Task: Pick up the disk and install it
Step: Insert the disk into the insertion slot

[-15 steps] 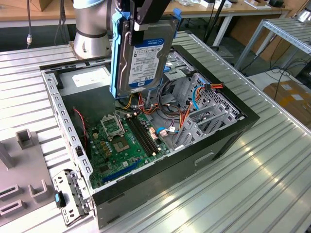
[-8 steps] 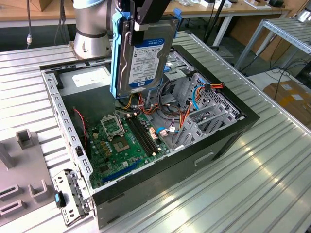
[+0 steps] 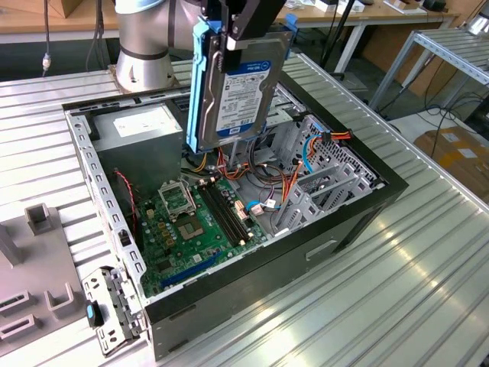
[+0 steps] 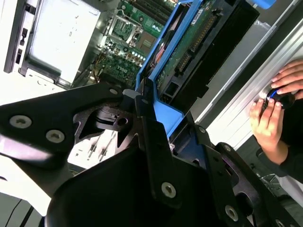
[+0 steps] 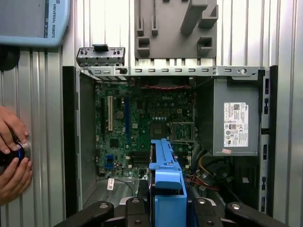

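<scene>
The disk (image 3: pixel 238 88) hangs upright above the open computer case (image 3: pixel 348 222), label facing the exterior camera, with its blue carrier rail (image 3: pixel 199 84) round it. My gripper (image 3: pixel 233 32) is shut on its top edge. In the second wrist view the gripper (image 4: pixel 147 106) clamps the blue rail, and the disk's green circuit side (image 4: pixel 189 45) faces sideways. In the first wrist view the disk's blue rail (image 5: pixel 165 177) runs edge-on above the case, over the cables next to the motherboard (image 5: pixel 137 123).
A metal drive cage (image 3: pixel 325 164) with orange and blue cables fills the case's right side in the exterior view. The power supply (image 5: pixel 234 123) sits in one corner. A person's hands (image 5: pixel 12 158) rest on a knob beside the case. Grey fixtures (image 3: pixel 46 290) lie on the table.
</scene>
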